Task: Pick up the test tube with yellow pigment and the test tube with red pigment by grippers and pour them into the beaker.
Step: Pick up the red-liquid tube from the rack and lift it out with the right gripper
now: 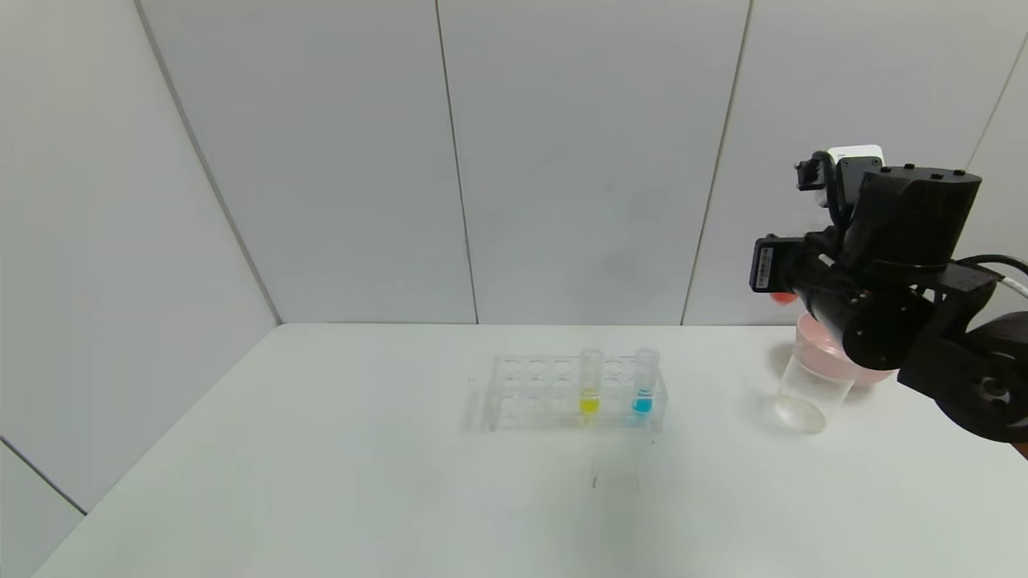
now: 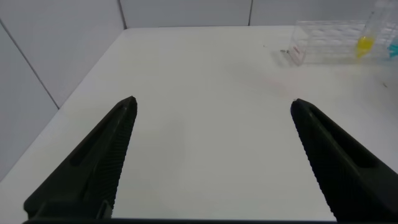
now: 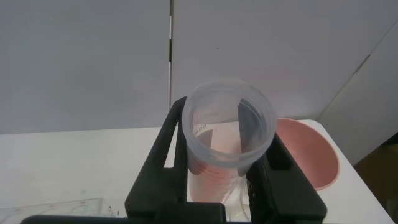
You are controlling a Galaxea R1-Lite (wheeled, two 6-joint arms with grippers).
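Note:
My right gripper (image 1: 776, 282) hangs at the right, above the table, shut on the test tube with red pigment (image 1: 781, 298). Only the tube's orange-red end shows under the claw in the head view. In the right wrist view the tube's open mouth (image 3: 229, 124) faces the camera, pinched in my right gripper (image 3: 227, 134). The clear beaker (image 1: 807, 392) stands on the table just below. The test tube with yellow pigment (image 1: 590, 384) stands upright in the clear rack (image 1: 530, 393). My left gripper (image 2: 214, 101) is open over bare table, far from the rack (image 2: 323, 42).
A tube with blue liquid (image 1: 644, 384) stands in the rack beside the yellow one. A pink bowl (image 1: 813, 339) sits right behind the beaker and shows in the right wrist view (image 3: 314, 155). Grey wall panels close off the table's back and left.

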